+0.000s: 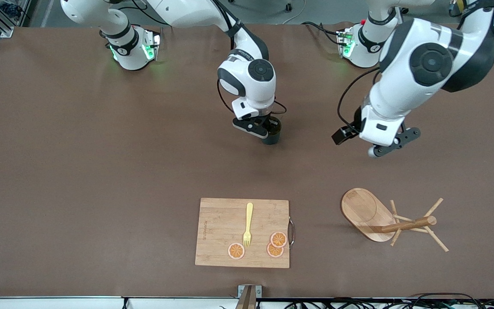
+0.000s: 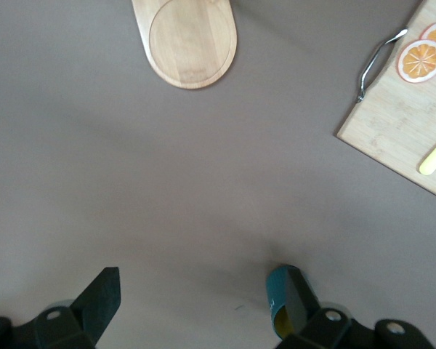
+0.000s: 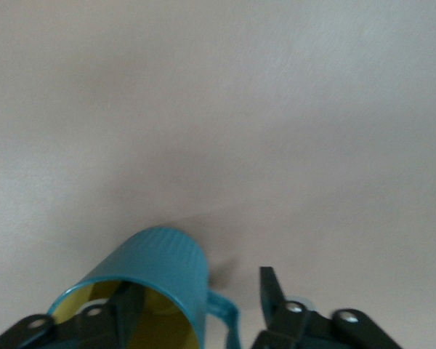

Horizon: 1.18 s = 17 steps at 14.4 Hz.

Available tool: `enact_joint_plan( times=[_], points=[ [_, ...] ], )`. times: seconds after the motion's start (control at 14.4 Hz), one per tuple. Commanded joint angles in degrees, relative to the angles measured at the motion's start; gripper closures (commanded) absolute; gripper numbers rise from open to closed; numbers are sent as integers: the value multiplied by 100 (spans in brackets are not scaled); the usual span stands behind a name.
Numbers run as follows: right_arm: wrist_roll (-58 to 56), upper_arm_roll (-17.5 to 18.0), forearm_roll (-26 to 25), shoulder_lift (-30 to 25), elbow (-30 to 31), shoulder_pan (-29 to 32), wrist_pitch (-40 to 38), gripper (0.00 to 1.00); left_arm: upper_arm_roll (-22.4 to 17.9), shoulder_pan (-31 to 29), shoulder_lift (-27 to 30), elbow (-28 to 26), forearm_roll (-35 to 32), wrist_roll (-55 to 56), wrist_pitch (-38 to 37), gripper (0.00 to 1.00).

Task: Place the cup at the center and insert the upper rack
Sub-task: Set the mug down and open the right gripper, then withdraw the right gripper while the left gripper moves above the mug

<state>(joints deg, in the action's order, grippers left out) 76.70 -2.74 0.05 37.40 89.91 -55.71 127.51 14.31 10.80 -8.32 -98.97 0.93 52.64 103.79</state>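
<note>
Standing: we see the cup (image 1: 272, 132) upright on the bare table (image 1: 79, 171), near the table's middle, directly under the right gripper (image 1: 260, 128).
Right gripper: its fingers are parted and straddle the cup's wall; in the right wrist view one finger (image 3: 127, 309) sits inside the mustard-yellow interior and the other finger (image 3: 272, 294) is outside, clear of the teal wall and just beside the small handle (image 3: 229, 320). We see no squeeze on the cup; the jaws stand loose around its rim.
Cup relative to fingers: between the two right fingers, with the handle side toward the outer one.
Left gripper: the left gripper (image 1: 390, 146) hangs over bare table toward the left arm's end, moving, with its fingers spread wide and nothing between them; the left wrist view shows one finger (image 2: 102, 298) well apart from the other.
Upper rack: the upper rack (image 1: 395, 219) stands upright on its base, nearer to the front camera than the spot under the left gripper, well apart from its fingers; its oval base (image 2: 189, 40) lies flat on the table and the post with crossing pegs rises up from it.
Other things: we note a cutting board (image 1: 221, 240) beside the rack, carrying a yellow fork (image 1: 248, 225) and three orange slices (image 1: 275, 244).
</note>
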Motion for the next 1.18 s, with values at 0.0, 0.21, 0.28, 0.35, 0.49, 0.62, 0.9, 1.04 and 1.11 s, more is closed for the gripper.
enact_joint_plan(
  times=[0.0,0.21,0.28,0.35,0.49,0.62,0.9,1.04,1.11],
  points=[
    [-786,63,13,-505,-17,410,-595,0,-7,316,173,-210,-155,1183,80,0],
    [-1708,80,170,-927,9,929,-999,0,19,650,164,-166,-304,1855,1,0],
    [-2007,80,267,-1041,9,1078,-1087,0,28,704,164,-131,-304,1873,-95,0],
    [-2341,80,303,-1138,18,1289,-1218,0,45,722,164,-61,-304,1856,-209,0],
    [-3105,72,303,-1375,114,1693,-1474,0,150,896,111,27,-296,1899,-316,0],
    [-3948,72,303,-1708,412,2185,-1527,0,168,1186,7,45,-304,2318,-316,0],
    [-5671,54,294,-2157,633,3116,-2026,0,168,1915,-555,396,-601,3698,-307,0],
    [-6568,45,285,-2403,633,3670,-2404,0,168,2354,-924,563,-1119,4375,-298,0],
    [-6937,45,277,-2518,625,3960,-2571,0,168,2591,-1047,563,-1322,4665,-246,0]
  ],
)
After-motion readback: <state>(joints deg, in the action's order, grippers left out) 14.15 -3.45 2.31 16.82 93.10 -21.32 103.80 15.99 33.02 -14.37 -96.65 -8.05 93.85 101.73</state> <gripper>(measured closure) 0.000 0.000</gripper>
